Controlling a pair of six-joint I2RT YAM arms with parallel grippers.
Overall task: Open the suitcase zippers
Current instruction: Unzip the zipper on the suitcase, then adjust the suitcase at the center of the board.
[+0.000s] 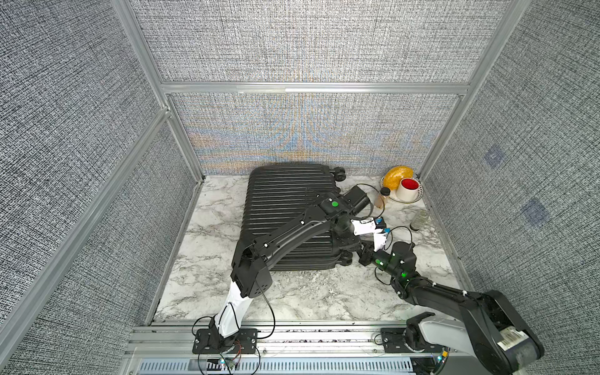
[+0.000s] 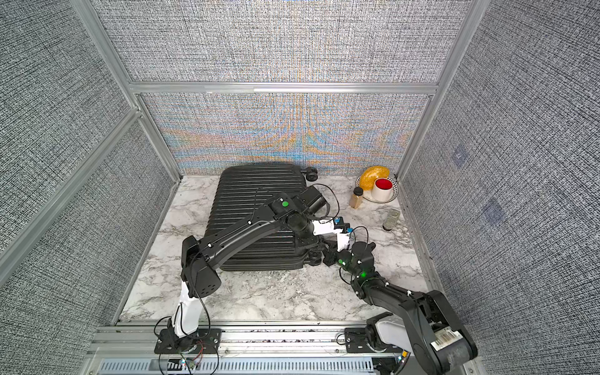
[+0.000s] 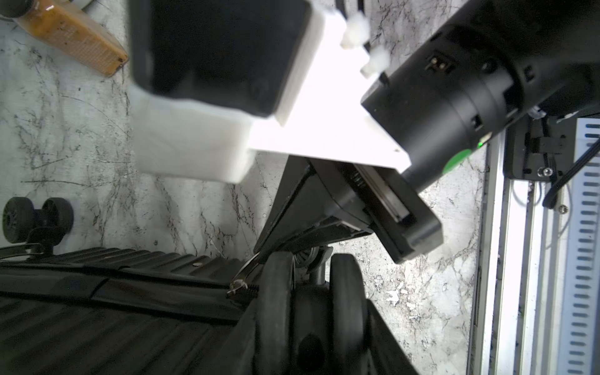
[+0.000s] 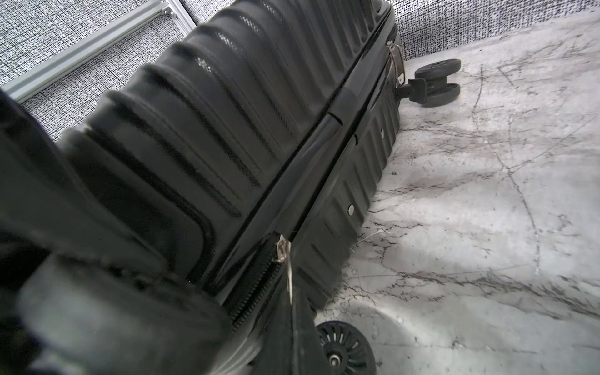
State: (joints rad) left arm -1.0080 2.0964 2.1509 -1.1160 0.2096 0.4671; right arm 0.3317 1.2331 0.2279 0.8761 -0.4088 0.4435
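The black ribbed suitcase [image 1: 285, 201] [image 2: 253, 194] lies flat on the marble table. My left arm reaches across it, and my left gripper [image 3: 311, 311] [image 1: 348, 252] is shut on the case's near right double wheel [image 3: 344, 292]. My right gripper [image 4: 293, 311] [image 1: 364, 252] is shut on a metal zipper pull [image 4: 287, 259] [image 3: 239, 286] at that same corner. Parted zipper teeth [image 4: 256, 292] show behind the pull. A second pull [image 4: 397, 61] hangs at the far end of the seam, near the far wheel [image 4: 435, 82].
At the back right stands a plate [image 1: 417, 196] with a yellow lump and a white cup with a red inside [image 1: 408, 188]. A brown spice bottle [image 1: 383, 198] and a lying glass jar [image 1: 420, 219] are near it. Fabric walls enclose three sides.
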